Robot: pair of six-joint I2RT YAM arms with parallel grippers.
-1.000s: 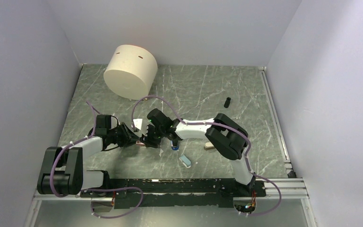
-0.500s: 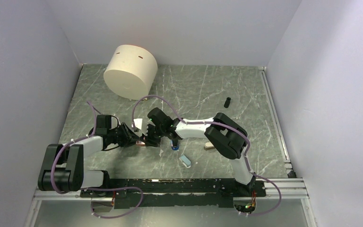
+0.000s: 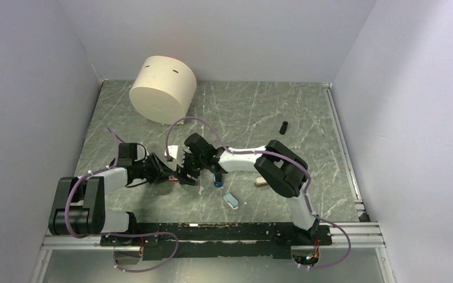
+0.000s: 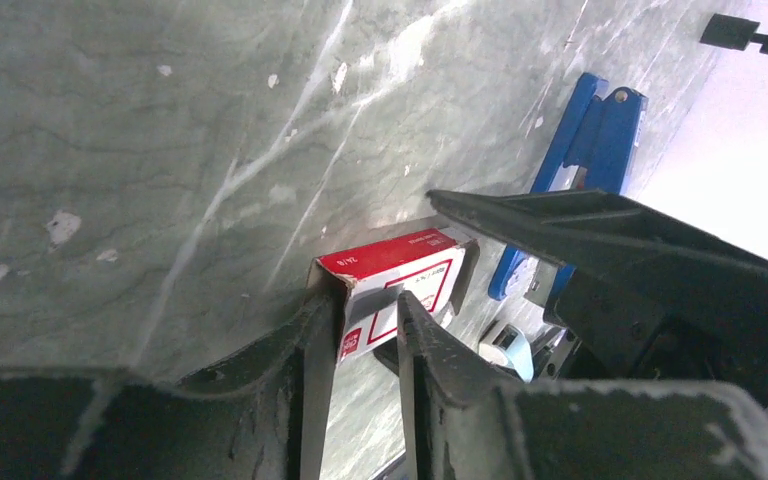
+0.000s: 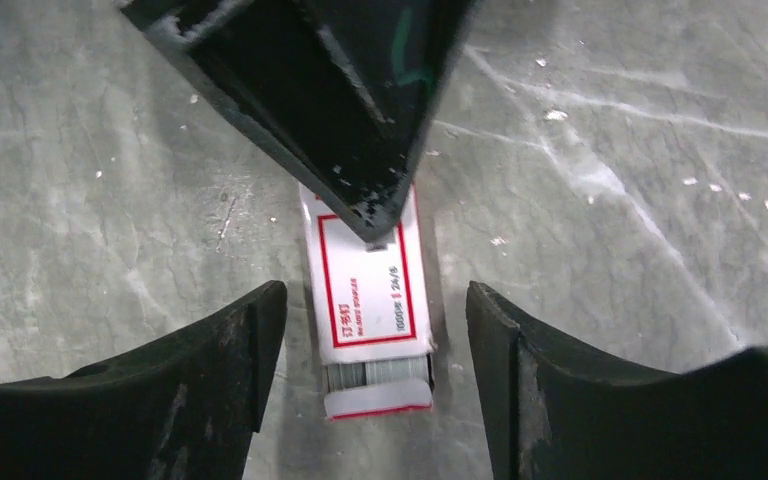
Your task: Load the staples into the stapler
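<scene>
A: Status of the fingers?

B: The left fingers point(image 4: 305, 370) are seen narrow, loosely around one end of the small red-and-white cardboard staple box point(image 5: 372, 290). The right fingers point(image 5: 210, 380) are spread wide, one on either side of the box's other end. Neither is touching it.

A: Box location?

B: It is seen against the grey-green marbled desk point(image 3: 248, 112), left of centre, between the two wrists. Whether it is lifted clear of the surface cannot be told. The inner tray point(image 5: 378, 402) is drawn out a little at the end facing the right wrist. The silver-grey ribbed staple strips point(image 5: 380, 373) are exposed there.

A: Stapler?

B: The slim blue plastic stapler point(image 4: 600, 140) is found on the desk just beyond the box, partly hidden behind a right finger in the left wrist view. From above, only a short blue bit is seen beside the right wrist. Whether it is hinged open cannot be told.

A: Anything else on the desk?

B:
- A pale-blue capsule-shaped piece point(image 3: 232, 200) is seen near the stapler, toward the near edge.
- A beige oval lump point(image 3: 261, 181) is seen by the right elbow.
- A small black cylinder point(image 3: 284, 127) is well apart at the right rear.
- A large cream cylinder point(image 3: 163, 88) is at the left rear corner.
</scene>
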